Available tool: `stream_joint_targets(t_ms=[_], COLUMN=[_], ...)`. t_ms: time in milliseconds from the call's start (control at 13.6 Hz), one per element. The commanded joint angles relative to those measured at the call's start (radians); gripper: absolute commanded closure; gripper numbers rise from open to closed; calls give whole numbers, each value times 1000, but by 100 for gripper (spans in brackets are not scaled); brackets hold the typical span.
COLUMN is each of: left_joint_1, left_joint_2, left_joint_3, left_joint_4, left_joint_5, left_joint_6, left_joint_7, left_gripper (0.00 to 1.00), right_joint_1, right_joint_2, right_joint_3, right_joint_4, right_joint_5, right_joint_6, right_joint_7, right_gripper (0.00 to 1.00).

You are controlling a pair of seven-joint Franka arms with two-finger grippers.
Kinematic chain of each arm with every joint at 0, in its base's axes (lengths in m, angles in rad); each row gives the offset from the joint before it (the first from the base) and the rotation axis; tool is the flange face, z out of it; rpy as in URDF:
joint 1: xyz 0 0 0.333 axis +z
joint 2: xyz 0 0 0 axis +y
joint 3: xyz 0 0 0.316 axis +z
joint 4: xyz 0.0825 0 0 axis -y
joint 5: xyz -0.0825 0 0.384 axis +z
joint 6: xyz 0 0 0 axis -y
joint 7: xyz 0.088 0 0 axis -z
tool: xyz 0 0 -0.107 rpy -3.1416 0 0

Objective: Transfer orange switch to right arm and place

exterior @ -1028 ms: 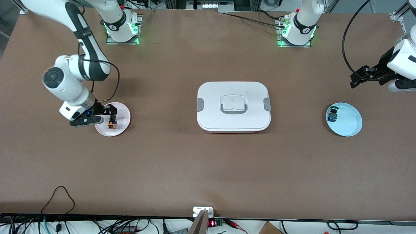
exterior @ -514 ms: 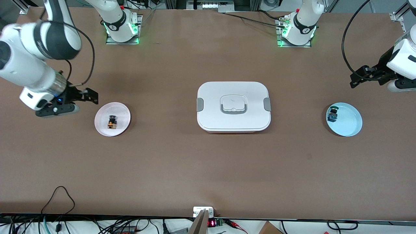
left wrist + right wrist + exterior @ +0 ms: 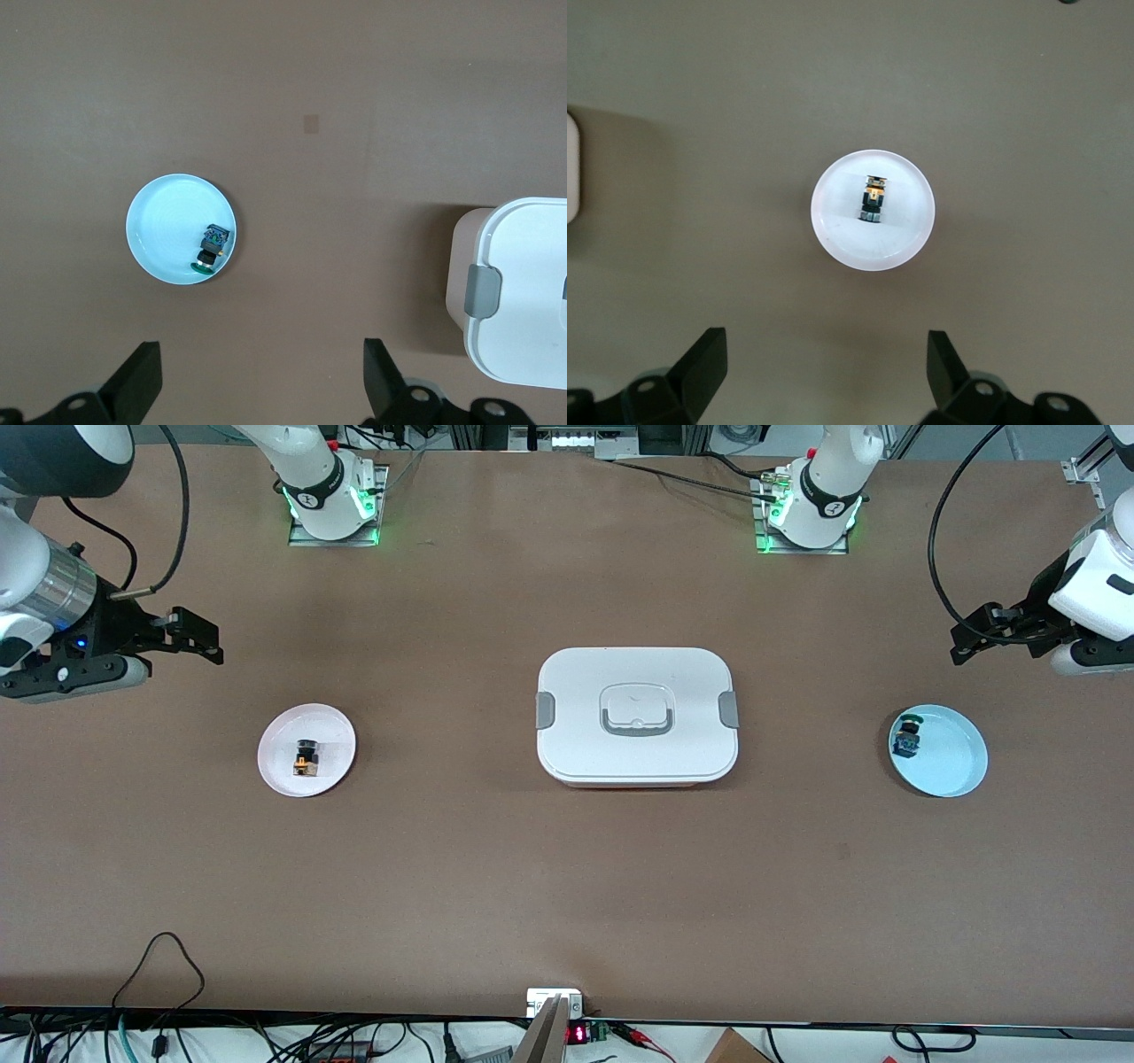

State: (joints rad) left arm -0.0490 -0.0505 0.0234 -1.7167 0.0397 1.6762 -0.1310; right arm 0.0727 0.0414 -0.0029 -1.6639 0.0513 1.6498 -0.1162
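Observation:
The orange switch [image 3: 306,757] lies on a pale pink plate [image 3: 282,772] toward the right arm's end of the table. It also shows in the right wrist view [image 3: 873,197], on the plate [image 3: 837,232]. My right gripper [image 3: 199,639] is open and empty, up over bare table beside that plate; its jaws stand wide apart in the right wrist view [image 3: 826,343]. My left gripper [image 3: 970,638] is open and empty, over the table by the light blue plate [image 3: 955,766], and waits [image 3: 261,354].
A similar blue-green part [image 3: 907,737] lies in the light blue plate, also in the left wrist view [image 3: 213,243]. A white lidded box [image 3: 576,691] with grey latches stands mid-table. Cables run along the table's near edge.
My right gripper has let go of the orange switch, risen off the pink plate and pulled away toward its end of the table. The switch stays on the plate. The left arm barely moved.

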Motion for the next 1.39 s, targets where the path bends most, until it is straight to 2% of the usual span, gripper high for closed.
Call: stream_joint_targets(t_ms=[0,1321], left_joint_1=[-6,0], left_joint_2=[15,15], left_joint_3=[7,7], left_joint_4=[35,35], left_joint_5=[-6,-6], left_joint_6=[-26,-36], left_joint_7=[18,19], left_gripper=[0,0], right_joint_1=[-4,-8], right_joint_2=[-2,11], right_joint_3=[-5,-5], right_joint_4=[10,38], right_joint_5=[24,22], right_joint_6=[-19,-21], right_joint_7=[-34,-39], right_gripper=[0,0])
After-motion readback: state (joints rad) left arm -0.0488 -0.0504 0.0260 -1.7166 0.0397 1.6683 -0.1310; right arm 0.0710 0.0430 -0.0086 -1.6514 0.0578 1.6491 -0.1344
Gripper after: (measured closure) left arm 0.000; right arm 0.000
